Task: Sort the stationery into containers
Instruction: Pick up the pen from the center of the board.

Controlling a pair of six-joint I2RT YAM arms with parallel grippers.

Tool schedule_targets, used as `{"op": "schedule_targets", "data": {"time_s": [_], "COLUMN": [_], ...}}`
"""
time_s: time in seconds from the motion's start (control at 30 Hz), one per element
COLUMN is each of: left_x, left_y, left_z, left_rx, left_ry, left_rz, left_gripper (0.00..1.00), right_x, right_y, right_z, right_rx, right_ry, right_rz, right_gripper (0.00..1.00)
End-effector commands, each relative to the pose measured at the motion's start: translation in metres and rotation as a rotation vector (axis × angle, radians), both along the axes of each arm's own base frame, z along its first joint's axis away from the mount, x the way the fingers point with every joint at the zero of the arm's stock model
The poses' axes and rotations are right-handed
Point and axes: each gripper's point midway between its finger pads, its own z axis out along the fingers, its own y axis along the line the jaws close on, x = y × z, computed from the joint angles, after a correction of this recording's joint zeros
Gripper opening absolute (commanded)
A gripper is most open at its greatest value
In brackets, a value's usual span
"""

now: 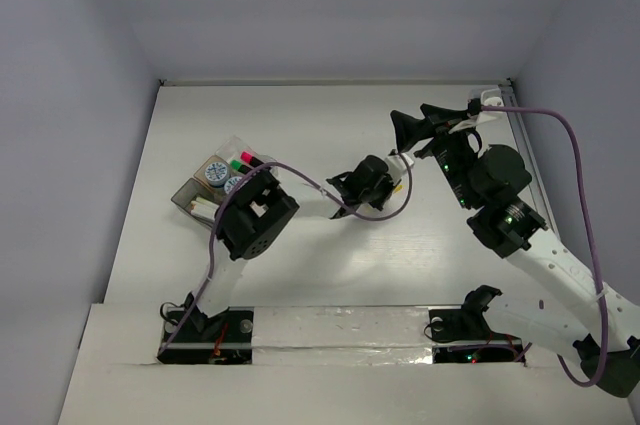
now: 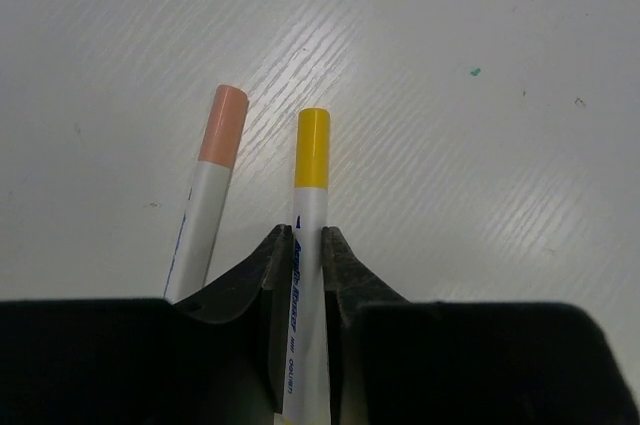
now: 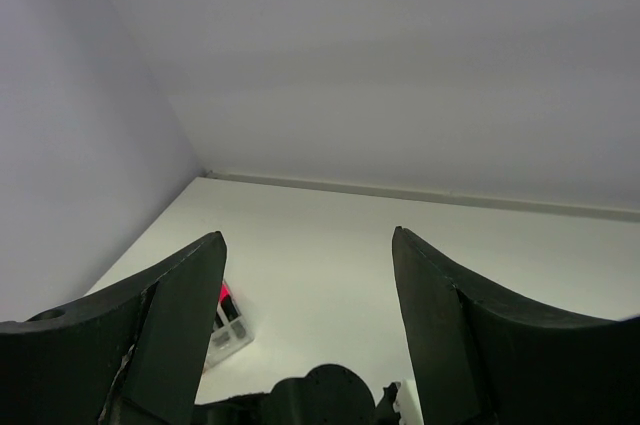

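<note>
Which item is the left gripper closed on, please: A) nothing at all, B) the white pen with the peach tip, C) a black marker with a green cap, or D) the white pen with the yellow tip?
D: in the left wrist view the left gripper pinches the yellow-tipped pen between its fingers, while the peach-tipped pen lies free beside it on the table.

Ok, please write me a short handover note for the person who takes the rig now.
Left pincer: shut on the yellow-capped pen.
Right pincer: open, empty.
The orange-capped pen lies loose on the table, just beside the held one.
Done: the trays, at the left, hold two discs and the green and pink markers.
Left: bring both pens to the trays.
</note>
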Motion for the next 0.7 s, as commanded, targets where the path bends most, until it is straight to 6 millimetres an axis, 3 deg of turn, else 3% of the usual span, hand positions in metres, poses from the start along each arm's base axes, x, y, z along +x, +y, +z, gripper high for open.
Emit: {"op": "schedule_targets", "data": {"time_s": [0.0,0.1,0.13,0.2,0.23,0.33,0.4,0.43,0.47,0.57,0.6,0.67], "left_x": [-0.013,-0.012,-0.012,-0.013,-0.011,-0.012,-0.006,-0.005,0.005,0.005,0.016,0.007], "left_y": [0.006,0.006,0.005,0.009,0.009,0.027,0.047,0.065,0.087,0.146,0.181,0.234], "left_z": [0.009,0.034,0.055,0.073,0.101,0.145,0.161,0.173,0.176,0.182,0.180,0.173], "left_rx": [0.068,0.025,-0.024,-0.073,-0.134,-0.271,-0.352,-0.396,-0.414,-0.545,-0.575,-0.668], "left_ry": [-0.096,-0.140,-0.161,-0.169,-0.201,-0.233,-0.215,-0.219,-0.224,-0.153,-0.159,-0.111], "left_rz": [0.030,0.057,0.065,0.096,0.115,0.219,0.318,0.370,0.465,0.671,0.803,0.960], "left_gripper": [0.00,0.00,0.00,0.00,0.00,0.00,0.00,0.00,0.00,0.00,0.00,0.00], "right_x": [-0.008,-0.009,-0.010,-0.011,-0.011,-0.013,-0.014,-0.015,-0.015,-0.017,-0.017,-0.017], "right_y": [-0.007,-0.007,-0.008,-0.010,-0.010,-0.013,-0.016,-0.016,-0.016,-0.016,-0.016,-0.014], "right_z": [0.033,0.033,0.034,0.034,0.035,0.037,0.038,0.038,0.038,0.039,0.039,0.039], "right_rx": [0.047,0.045,0.047,0.050,0.051,0.052,0.054,0.055,0.056,0.058,0.056,0.053], "right_ry": [-0.069,-0.068,-0.069,-0.070,-0.073,-0.078,-0.082,-0.082,-0.083,-0.084,-0.085,-0.082], "right_rz": [0.000,0.001,0.000,-0.001,-0.003,-0.009,-0.015,-0.014,-0.015,-0.008,-0.004,0.000], "right_gripper": [0.73,0.73,0.73,0.73,0.73,0.73,0.73,0.73,0.73,0.74,0.74,0.74]}}
